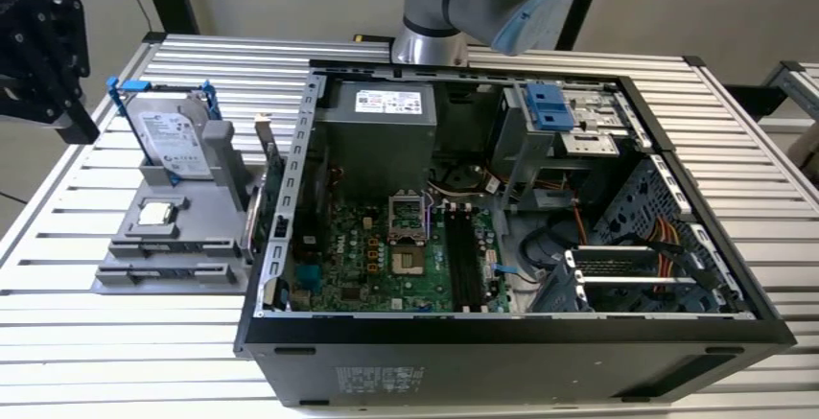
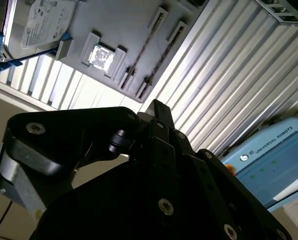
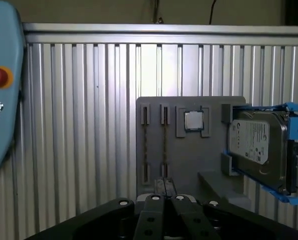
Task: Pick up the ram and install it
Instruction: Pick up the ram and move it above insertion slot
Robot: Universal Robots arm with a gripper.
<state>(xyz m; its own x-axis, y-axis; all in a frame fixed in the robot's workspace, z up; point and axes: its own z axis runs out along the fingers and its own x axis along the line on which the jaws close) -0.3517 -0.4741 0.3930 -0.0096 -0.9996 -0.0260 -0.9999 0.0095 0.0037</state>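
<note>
First wrist view: ram [image 3: 163,145] is seen slotted in grey holder [image 3: 188,160], long axis aligned straight ahead of pincer [image 3: 164,184], whose tips are pressed together.

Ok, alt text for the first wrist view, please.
Black claw in the foreground, facing a grey fixture plate on a ribbed metal table. The plate carries a silver processor chip and a hard drive in a blue bracket.
</note>
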